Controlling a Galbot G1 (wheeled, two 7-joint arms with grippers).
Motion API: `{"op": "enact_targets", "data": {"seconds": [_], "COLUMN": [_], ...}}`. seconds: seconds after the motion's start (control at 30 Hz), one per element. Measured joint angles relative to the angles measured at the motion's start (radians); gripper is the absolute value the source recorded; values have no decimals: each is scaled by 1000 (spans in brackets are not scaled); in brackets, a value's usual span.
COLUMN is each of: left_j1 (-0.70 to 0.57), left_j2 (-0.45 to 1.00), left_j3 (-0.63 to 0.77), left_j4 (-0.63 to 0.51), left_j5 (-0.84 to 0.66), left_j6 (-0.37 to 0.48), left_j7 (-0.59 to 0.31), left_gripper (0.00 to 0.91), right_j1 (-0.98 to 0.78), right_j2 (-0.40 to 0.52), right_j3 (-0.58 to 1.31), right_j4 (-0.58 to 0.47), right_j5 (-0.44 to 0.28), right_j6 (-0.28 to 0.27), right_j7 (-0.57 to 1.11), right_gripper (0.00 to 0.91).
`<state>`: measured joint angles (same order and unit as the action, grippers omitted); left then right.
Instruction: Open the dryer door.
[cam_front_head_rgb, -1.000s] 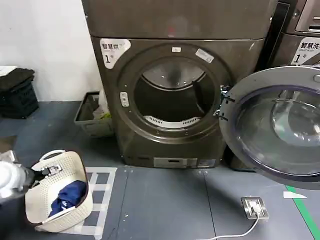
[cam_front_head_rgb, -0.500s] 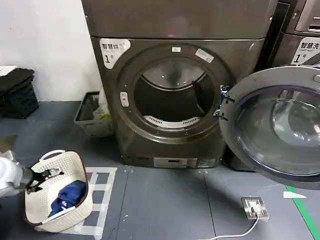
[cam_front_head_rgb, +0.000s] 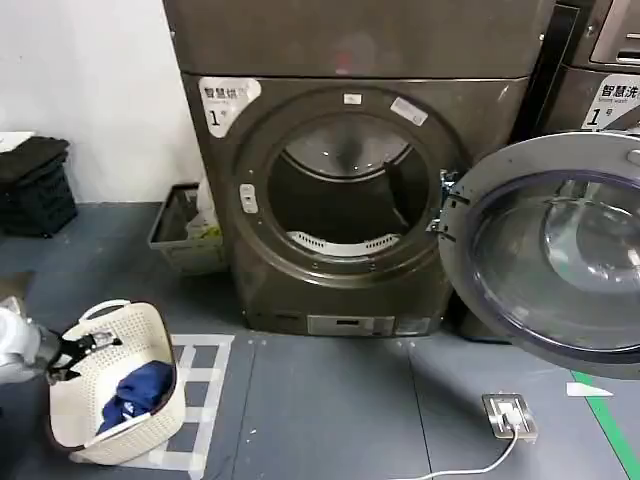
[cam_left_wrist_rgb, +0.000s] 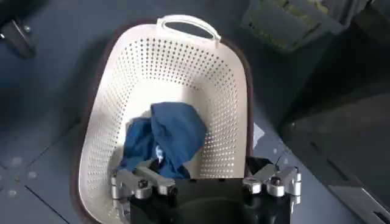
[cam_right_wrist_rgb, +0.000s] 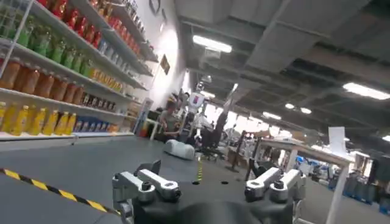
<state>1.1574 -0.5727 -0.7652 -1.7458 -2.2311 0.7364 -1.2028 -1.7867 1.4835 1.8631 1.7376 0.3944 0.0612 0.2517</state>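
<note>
At three o'clock in the head view, dryer door (cam_front_head_rgb: 545, 250) swung fully wide, grey inner side and clear bowl facing out. Down at eight o'clock, left gripper (cam_front_head_rgb: 88, 345) hanging spread and empty above laundry basket (cam_front_head_rgb: 160, 345). Right gripper (cam_right_wrist_rgb: 207, 185) likewise splayed, holding nothing, probably aimed across the room. Best left alone: door done.

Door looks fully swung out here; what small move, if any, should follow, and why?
Probably none on the dryer door: it hangs wide open, drum exposed. The left claw, open over the laundry basket, could likely just park.
</note>
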Motion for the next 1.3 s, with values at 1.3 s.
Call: {"op": "enact_targets", "data": {"seconds": [1.3], "left_j1": [-97], "left_j2": [-11], "left_j3": [97], "left_j4": [67], "left_j5": [-59], "left_j6": [0], "left_j7": [-16], "left_gripper": [907], "right_j1": [0], "right_j2": [7], "right_j3": [0], "right_j4": [0], "right_j5": [-3], "right_j6": [11], "right_j7": [-5], "right_gripper": [907]}}
